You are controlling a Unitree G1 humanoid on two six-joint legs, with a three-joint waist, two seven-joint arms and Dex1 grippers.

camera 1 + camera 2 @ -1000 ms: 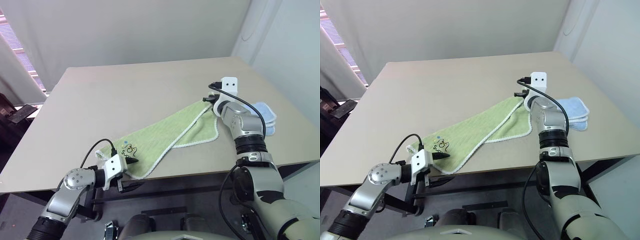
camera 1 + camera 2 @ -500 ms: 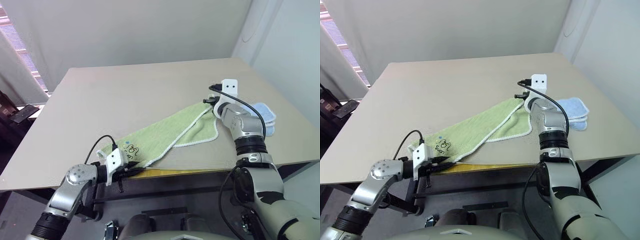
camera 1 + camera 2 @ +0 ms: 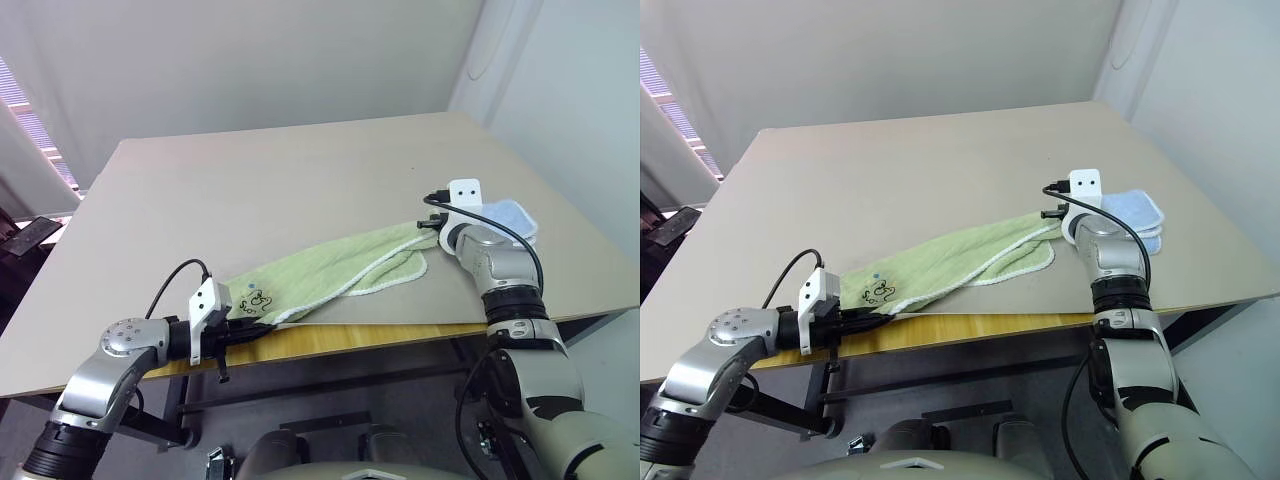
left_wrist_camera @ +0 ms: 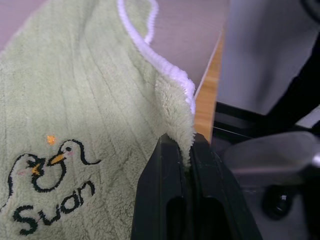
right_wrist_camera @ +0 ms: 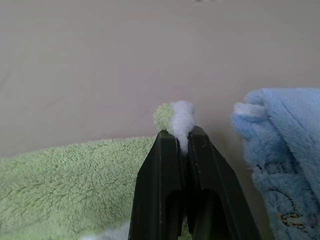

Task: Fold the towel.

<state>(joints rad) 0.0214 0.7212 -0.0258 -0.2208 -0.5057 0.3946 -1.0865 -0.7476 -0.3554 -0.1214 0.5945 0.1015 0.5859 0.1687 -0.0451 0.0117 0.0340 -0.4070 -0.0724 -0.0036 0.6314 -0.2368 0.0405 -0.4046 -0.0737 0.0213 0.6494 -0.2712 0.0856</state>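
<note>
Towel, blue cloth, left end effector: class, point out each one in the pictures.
towel (image 3: 330, 272), left eye view, middle of the green cloth.
blue cloth (image 3: 1135, 210), right eye view, its top face.
left end effector (image 4: 185, 145), left wrist view, fingertips pinching the towel's edge.

The beige table (image 3: 250, 190) carries the green towel (image 3: 330, 272), stretched between the left gripper (image 3: 262, 327) and right gripper (image 3: 432, 222), and a blue cloth (image 3: 512, 215) just beside the right gripper.
</note>
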